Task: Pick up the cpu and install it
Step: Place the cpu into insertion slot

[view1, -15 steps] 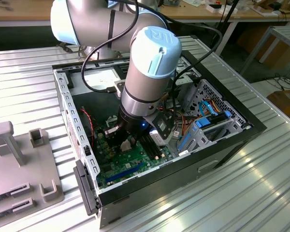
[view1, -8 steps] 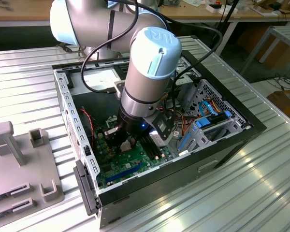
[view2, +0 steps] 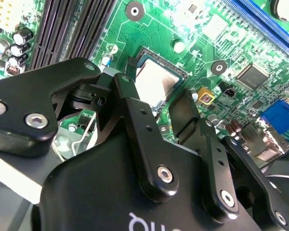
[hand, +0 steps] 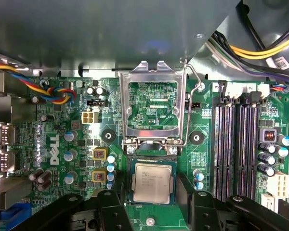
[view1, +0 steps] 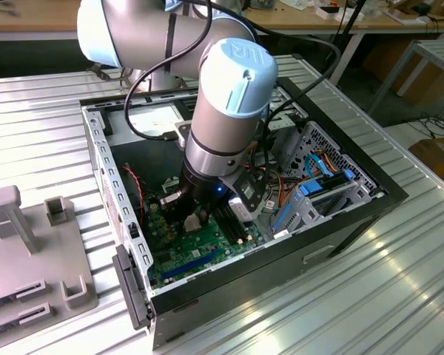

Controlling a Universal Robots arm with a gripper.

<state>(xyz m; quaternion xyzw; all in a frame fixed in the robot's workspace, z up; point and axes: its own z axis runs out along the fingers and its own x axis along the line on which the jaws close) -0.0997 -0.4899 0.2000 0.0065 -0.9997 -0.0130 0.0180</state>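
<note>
Ribbed metal tabletop (view1: 399, 296), open pc case (view1: 333, 237) | tool (hand: 155, 196) spread apart, straddling cpu (hand: 151, 182) | cpu sitting in socket (hand: 151, 160), lid (hand: 151, 73) up

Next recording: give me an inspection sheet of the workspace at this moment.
Surface: ribbed metal table carrying an open computer case.
Job's things: cpu lies flat in the socket; metal frame is flipped up.
Clutter: grey fixture blocks at the exterior view's left.
Grippers: hand open, fingers either side of the cpu.
Cables: twisted coloured wires, yellow cables.
Surroundings: wooden benches behind.
</note>
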